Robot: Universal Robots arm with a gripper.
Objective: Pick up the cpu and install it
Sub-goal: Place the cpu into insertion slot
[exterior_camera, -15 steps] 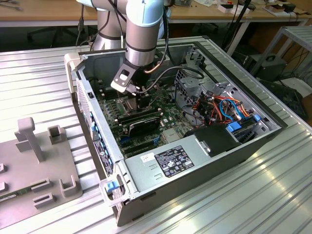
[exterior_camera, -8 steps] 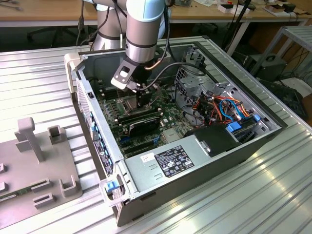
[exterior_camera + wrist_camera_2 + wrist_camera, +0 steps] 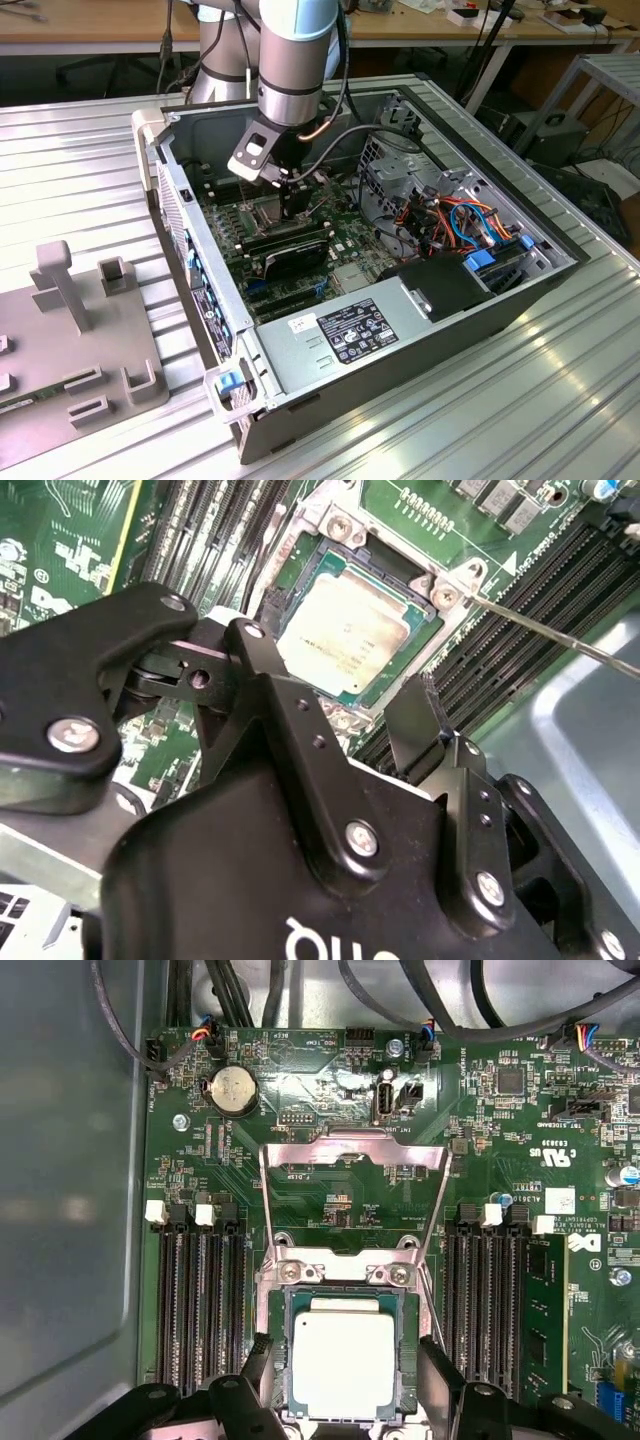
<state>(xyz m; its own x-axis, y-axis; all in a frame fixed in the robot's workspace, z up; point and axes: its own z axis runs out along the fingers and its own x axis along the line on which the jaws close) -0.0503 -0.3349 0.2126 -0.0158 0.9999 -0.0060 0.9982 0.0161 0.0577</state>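
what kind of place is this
Probably a robotics or electronics lab: an opened computer case on a ribbed metal table, wooden desks behind, a robot arm reaching inside.

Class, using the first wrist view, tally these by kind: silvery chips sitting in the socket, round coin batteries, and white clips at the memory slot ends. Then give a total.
cpu: 1
coin battery: 1
white slot clips: 4
Total: 6
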